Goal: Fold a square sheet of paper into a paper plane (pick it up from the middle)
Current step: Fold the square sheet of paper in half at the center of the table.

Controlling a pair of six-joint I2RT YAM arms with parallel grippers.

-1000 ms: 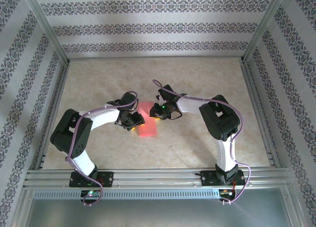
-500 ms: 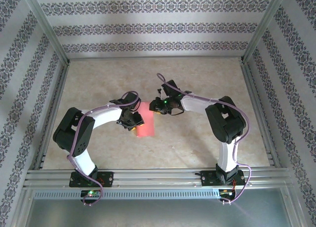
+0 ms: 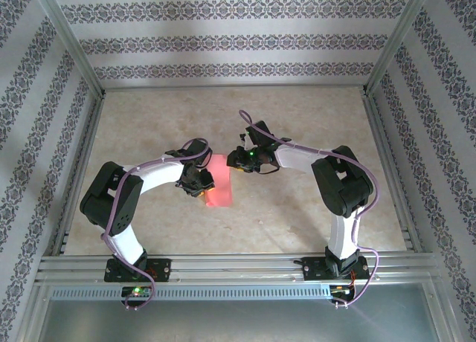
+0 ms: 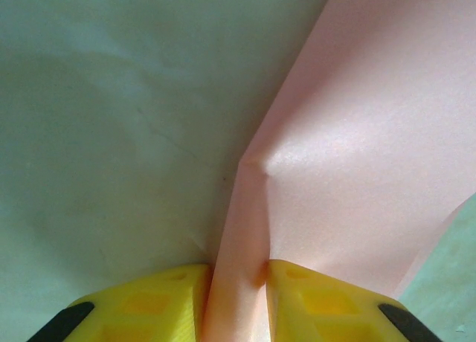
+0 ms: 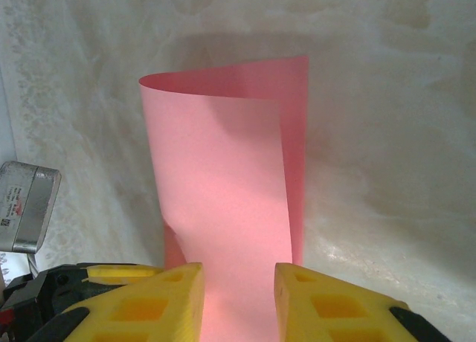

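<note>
Meeting over the middle of a pale marbled bench (image 3: 312, 215), two white-and-black robot arms reach to one salmon-pink sheet of paper (image 3: 221, 186), which only the left one holds. From above, the sheet looks like a narrow rectangle, doubled over on itself, near the centre of the bench. The left tool (image 3: 199, 186) touches its left side, and the right tool (image 3: 232, 160) is above its far right corner.

In the left wrist view, the left tool (image 4: 238, 301) is closed on the paper (image 4: 357, 134). Its two yellow fingers (image 4: 149, 308) pinch a narrow band of the sheet, touching it on both sides. From that pinch the paper widens across the right of the view, with a small dent where the band opens out. Bare bench lies to the left.

In the right wrist view, the right tool (image 5: 238, 305) is part open above the paper (image 5: 223, 193). Its yellow fingers (image 5: 320, 305) are apart above the doubled sheet, which shows through the gap between them. The front layer curls over at the top left into a rounded, uncreased bend. The back layer shows as a darker strip along the right edge. A small silver box (image 5: 22, 208) with a label sits at the left edge.
</note>
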